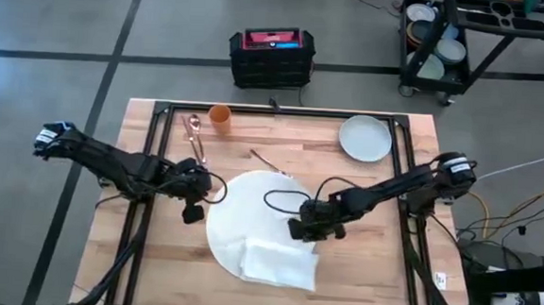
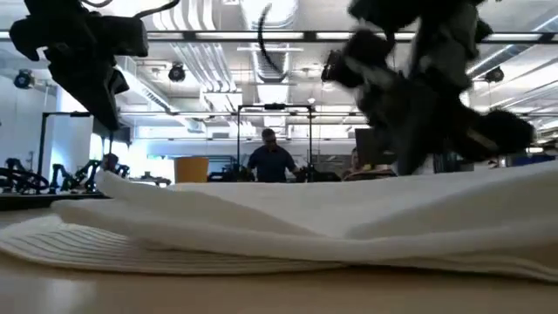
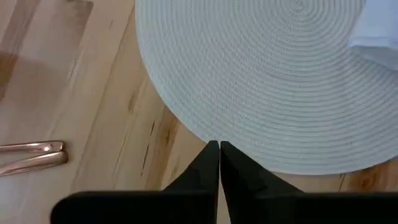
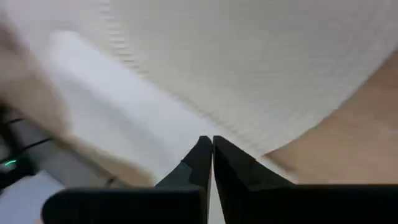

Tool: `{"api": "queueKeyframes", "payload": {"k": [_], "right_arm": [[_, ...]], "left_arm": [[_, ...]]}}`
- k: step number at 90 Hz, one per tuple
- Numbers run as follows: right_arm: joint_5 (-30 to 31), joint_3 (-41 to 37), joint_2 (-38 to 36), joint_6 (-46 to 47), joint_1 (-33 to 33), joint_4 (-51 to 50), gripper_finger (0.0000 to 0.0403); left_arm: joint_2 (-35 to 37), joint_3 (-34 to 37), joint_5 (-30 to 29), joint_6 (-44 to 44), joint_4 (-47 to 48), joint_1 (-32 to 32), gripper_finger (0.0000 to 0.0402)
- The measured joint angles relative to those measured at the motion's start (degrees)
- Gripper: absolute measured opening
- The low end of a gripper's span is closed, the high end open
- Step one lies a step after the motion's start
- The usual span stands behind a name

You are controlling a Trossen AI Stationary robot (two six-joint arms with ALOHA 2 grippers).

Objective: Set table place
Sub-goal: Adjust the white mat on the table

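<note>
Centring the setting, the round white mat (image 1: pixel 258 223) carries a folded napkin (image 1: pixel 279 262) at six o'clock; both end effectors, left (image 1: pixel 193 209) and right (image 1: pixel 310 229), are pinched closed, empty.

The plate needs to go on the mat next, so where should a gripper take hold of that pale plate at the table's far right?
Probably by the rim. The plate lies flat and alone on the table, so its raised edge is the only part to pinch. Come from above on the side facing the mat, which the right gripper is nearest.
</note>
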State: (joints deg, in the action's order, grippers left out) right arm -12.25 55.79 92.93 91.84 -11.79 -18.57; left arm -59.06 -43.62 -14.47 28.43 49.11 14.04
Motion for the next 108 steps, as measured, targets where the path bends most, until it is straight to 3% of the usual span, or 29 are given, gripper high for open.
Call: {"api": "queueKeyframes", "payload": {"k": [11,19,36,49,64,74,89,99,108], "right_arm": [[6.55,4.86,-1.99,-7.54,4.22,-7.35,0.0],[8.0,6.63,0.07,-16.58,9.54,-11.18,0.0],[6.03,13.63,8.96,-32.76,19.79,-10.74,0.0],[1.83,22.51,16.9,-42.8,22.07,-17.37,0.0],[1.77,30.56,20.72,-50.68,22.07,-24.22,0.0],[1.75,31.98,20.71,-54.26,22.42,-25.61,0.0],[1.31,32.43,20.04,-64.97,22.47,-33.38,0.0],[1.35,32.35,20.04,-71.76,21.9,-36.82,0.0],[1.59,32.21,20.06,-72.46,21.77,-35.84,0.0]], "left_arm": [[0.18,-0.14,0.01,0.72,-0.12,0.0,0.0],[0.26,-0.15,-0.02,0.05,-0.73,0.0,0.0],[0.53,-0.13,0.46,-0.78,-2.33,0.0,0.0],[1.04,-0.06,2.88,-0.05,-3.89,0.07,0.0],[0.44,0.98,11.21,0.28,-18.59,0.61,0.0],[-2.81,3.92,13.62,6.63,-23.66,0.54,0.0],[-9.57,9.14,24.49,9.59,-35.94,2.43,0.0],[-14.07,11.59,24.92,12.35,-50.6,4.21,0.0],[-17.78,11.86,23.2,17.33,-55.14,4.85,0.0]]}}
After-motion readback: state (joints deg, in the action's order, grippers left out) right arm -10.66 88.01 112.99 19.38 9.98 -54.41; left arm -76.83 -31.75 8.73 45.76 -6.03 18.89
